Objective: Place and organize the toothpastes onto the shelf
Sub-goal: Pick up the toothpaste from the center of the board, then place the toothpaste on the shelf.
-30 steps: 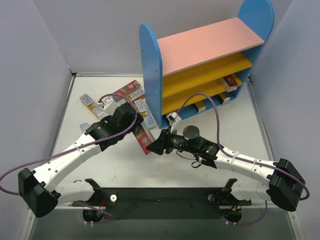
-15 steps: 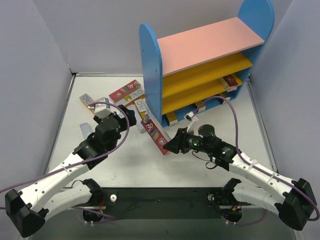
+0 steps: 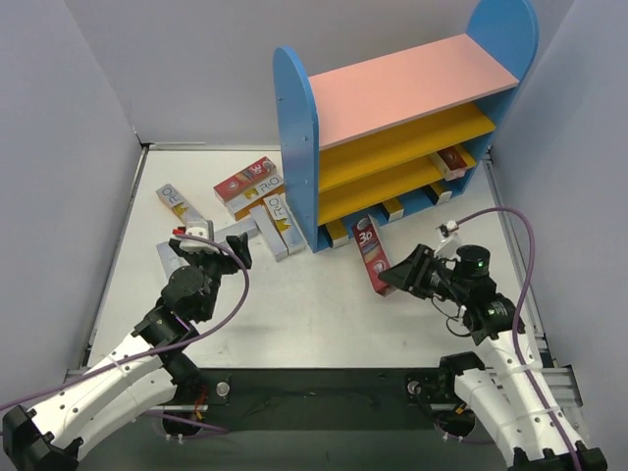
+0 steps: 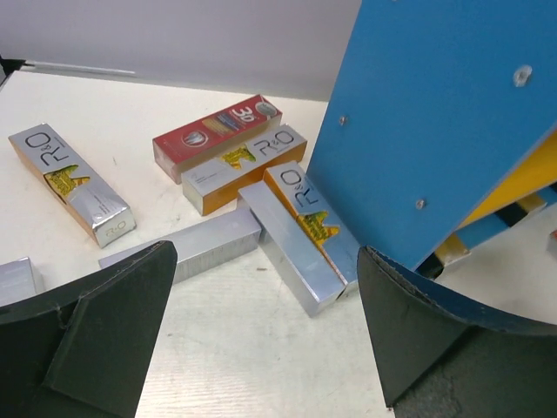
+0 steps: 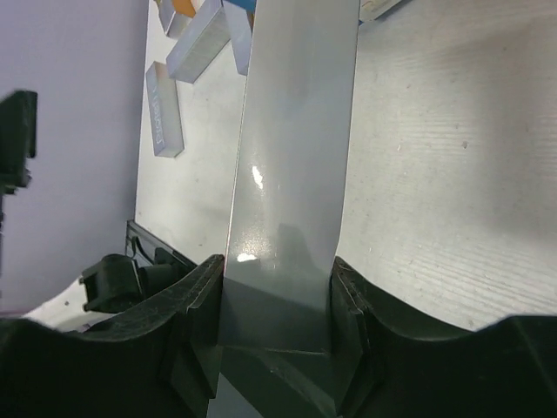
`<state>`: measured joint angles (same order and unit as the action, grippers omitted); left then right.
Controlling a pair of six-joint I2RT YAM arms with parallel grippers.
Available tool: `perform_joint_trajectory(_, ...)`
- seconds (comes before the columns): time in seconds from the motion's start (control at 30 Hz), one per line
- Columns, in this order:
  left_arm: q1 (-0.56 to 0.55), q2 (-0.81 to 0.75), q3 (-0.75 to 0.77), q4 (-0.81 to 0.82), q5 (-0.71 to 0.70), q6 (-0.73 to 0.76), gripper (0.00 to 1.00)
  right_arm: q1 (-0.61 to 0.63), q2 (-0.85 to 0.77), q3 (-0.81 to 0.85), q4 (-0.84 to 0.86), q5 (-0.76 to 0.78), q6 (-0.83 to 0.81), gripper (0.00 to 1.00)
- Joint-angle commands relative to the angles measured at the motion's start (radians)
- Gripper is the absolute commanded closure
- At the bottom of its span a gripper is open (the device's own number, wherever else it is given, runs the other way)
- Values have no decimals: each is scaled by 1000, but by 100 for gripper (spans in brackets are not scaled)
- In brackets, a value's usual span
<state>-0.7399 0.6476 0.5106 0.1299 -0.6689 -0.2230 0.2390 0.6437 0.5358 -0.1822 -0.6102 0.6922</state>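
Status: right fingers clamp red toothpaste box; left fingers spread, empty. Align box with shelf opening ahead of fingers.

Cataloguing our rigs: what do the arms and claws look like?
The left arm and right arm have white links with black joints, each trailing a looping purple cable. The left claw and right claw have black wedge-shaped fingers.
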Motion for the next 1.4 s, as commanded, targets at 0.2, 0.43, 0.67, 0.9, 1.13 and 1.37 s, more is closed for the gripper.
perform_joint_trajectory(0.2, 11, -109, -132, 70, 101, 177, 4, -248, 169, 323, -5, -230, -14, 84)
perform_joint_trajectory(0.43, 17, -123, -176, 82, 134, 217, 4, -363, 391, 456, 7, -315, 20, 84)
perform_joint_trajectory(0.67, 17, -111, -181, 115, 155, 257, 4, -411, 501, 471, 58, -339, 49, 84)
perform_joint_trajectory(0.9, 23, -71, -173, 143, 172, 280, 4, -426, 576, 406, 317, -411, 145, 83)
perform_joint_trajectory(1.13, 74, -34, -169, 163, 233, 252, 4, -423, 766, 440, 588, -467, 270, 81)
perform_joint_trajectory(1.37, 160, -39, -173, 177, 299, 189, 4, -423, 947, 503, 728, -482, 371, 78)
